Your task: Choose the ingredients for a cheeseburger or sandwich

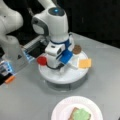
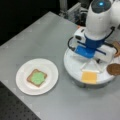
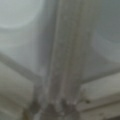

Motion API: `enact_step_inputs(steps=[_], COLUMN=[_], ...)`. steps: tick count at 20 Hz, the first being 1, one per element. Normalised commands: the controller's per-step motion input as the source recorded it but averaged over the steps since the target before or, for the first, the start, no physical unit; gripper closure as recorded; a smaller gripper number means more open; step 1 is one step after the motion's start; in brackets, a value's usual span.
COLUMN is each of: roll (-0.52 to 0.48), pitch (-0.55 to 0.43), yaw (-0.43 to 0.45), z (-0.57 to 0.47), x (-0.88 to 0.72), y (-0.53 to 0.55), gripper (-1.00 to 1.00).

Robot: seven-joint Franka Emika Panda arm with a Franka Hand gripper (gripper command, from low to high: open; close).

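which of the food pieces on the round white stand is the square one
The yellow cheese, lying flat at the stand's edge. The red tomato and brown patty there are round discs.

— Where was the sandwich?
— A tan-brown toast square (image 2: 36, 77) lay flat on the white plate (image 2: 22, 83), with the green lettuce (image 2: 38, 78) resting on top of it.
— And the other ingredients?
— On the round white stand (image 1: 62, 75): the red tomato disc (image 1: 41, 60) at its edge, the yellow cheese square (image 1: 85, 63) lying flat, and the dark brown patty (image 1: 77, 49) just beside the cheese.
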Motion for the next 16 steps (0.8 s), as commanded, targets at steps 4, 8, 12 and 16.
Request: enact_step_inputs(steps=[4,8,12,16], roll=[0.010,-0.003,0.017,0.045], pitch=[-0.156,-0.176,-0.123,-0.105], yaw=[0.160,0.259,0.372,0.365], z=[-0.13,-0.15,-0.13,-0.12], x=[-0.14,-0.15,-0.19,-0.20], y=[-0.01,-0.01,0.01,0.03], gripper=[-1.00,-1.00,-1.00,-1.00])
